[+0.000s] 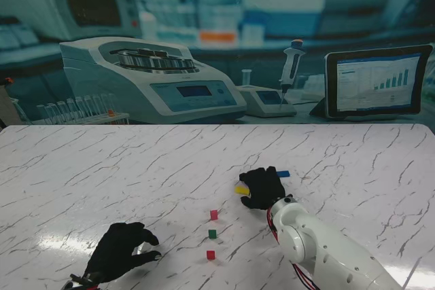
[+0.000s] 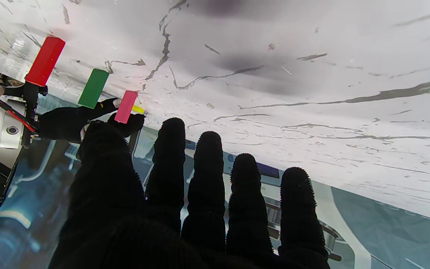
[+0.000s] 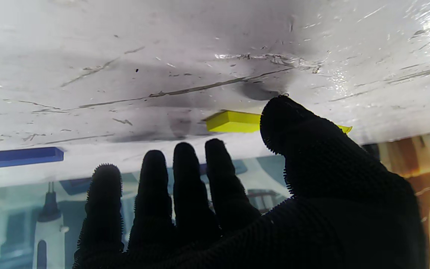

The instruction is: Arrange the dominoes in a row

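Note:
Three dominoes stand upright in a line on the marble table: pink (image 1: 214, 214) (image 2: 126, 106), green (image 1: 213, 233) (image 2: 93, 88) and red (image 1: 211, 255) (image 2: 45, 61). A yellow domino (image 1: 241, 189) (image 3: 233, 122) lies flat at the left edge of my right hand (image 1: 263, 187) (image 3: 274, 209); the thumb (image 3: 293, 127) hovers just in front of it without holding it, fingers spread, hand open. A blue domino (image 1: 283, 174) (image 3: 19, 157) lies flat just beyond that hand. My left hand (image 1: 121, 250) (image 2: 185, 201) rests open near the front edge, left of the row.
The backdrop wall (image 1: 217, 45) with printed lab equipment rises along the table's far edge. The white right forearm (image 1: 326, 249) stretches from the bottom right toward the middle of the table, close to the right of the standing row.

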Motion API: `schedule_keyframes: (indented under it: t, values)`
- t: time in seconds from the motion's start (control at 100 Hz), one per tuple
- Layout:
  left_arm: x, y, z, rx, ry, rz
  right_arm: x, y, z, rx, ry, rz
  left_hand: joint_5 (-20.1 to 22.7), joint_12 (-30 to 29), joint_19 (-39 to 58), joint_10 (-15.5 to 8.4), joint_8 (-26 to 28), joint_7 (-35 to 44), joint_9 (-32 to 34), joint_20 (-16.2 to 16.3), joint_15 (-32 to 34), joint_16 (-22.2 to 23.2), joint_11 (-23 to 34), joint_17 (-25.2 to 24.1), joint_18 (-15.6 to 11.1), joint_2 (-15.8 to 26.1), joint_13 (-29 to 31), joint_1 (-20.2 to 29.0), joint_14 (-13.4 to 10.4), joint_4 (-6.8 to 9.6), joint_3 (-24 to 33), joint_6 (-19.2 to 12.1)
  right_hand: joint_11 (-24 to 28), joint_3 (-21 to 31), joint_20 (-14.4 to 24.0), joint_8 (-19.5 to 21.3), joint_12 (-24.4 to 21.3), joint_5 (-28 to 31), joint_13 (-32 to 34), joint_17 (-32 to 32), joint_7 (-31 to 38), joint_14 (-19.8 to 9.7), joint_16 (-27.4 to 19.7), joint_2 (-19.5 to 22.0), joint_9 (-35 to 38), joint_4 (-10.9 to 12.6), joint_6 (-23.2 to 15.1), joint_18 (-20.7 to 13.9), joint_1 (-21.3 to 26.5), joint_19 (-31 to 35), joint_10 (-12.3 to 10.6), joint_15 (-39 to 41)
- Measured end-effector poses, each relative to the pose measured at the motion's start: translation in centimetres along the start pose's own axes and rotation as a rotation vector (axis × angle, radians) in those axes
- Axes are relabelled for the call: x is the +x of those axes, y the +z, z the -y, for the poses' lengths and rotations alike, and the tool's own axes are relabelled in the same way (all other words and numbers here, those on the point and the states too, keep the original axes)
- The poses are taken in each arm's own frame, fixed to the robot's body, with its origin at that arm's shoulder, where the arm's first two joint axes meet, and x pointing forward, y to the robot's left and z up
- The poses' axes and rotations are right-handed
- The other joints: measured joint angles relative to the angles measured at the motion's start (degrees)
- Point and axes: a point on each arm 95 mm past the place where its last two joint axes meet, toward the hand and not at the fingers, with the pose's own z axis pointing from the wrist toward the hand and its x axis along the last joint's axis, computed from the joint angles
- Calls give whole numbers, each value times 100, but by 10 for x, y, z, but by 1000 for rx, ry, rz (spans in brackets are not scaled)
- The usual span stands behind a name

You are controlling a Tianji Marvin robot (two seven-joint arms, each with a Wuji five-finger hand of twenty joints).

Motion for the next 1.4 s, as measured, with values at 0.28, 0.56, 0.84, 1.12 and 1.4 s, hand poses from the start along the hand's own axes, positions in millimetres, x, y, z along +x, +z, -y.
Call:
schedule_keyframes:
  t: [0.28,0.56,0.84,1.12,1.4]
  values:
    - [-1,0,0,0,-4,5,3,6,1,3,8,3,0,0,0,-1,0,55,0,0,0,0,30,0,0,0,0,0,0,0,0,0,113,-92,78,-1,-82,185,12,152,186,-98,-1,200,66,0,-144,0,124,-74,-91,70]
    - [-2,-1,-1,0,-8,9,2,6,3,-44,-5,-2,0,0,0,-2,0,59,0,0,3,0,32,0,0,0,0,0,0,0,0,0,535,145,169,123,22,480,304,296,857,-236,-1,90,481,0,-553,0,438,-47,-308,353]
    - [-3,-1,-2,0,-10,11,5,4,7,-53,-4,-25,0,0,0,-2,0,60,1,0,3,0,33,0,0,0,0,0,0,0,0,0,950,501,161,-27,146,451,377,368,2480,-276,-1,-238,589,-281,-842,-2,863,170,-352,581]
    - [-4,0,-2,0,-12,13,9,4,7,-56,-4,-33,1,0,12,-2,0,61,82,4,4,0,33,0,1,0,0,0,0,0,0,0,1568,638,121,180,707,403,377,410,3500,-277,65,-362,542,-408,-1055,-2,1134,374,-373,799]
    - [-4,0,-2,0,-14,15,9,1,9,-73,7,-40,1,0,15,-2,0,65,82,11,4,0,34,0,1,0,0,3,0,0,0,0,2557,901,114,750,1619,164,383,507,3995,-193,138,-533,640,-423,-1055,-2,1140,455,-409,939]
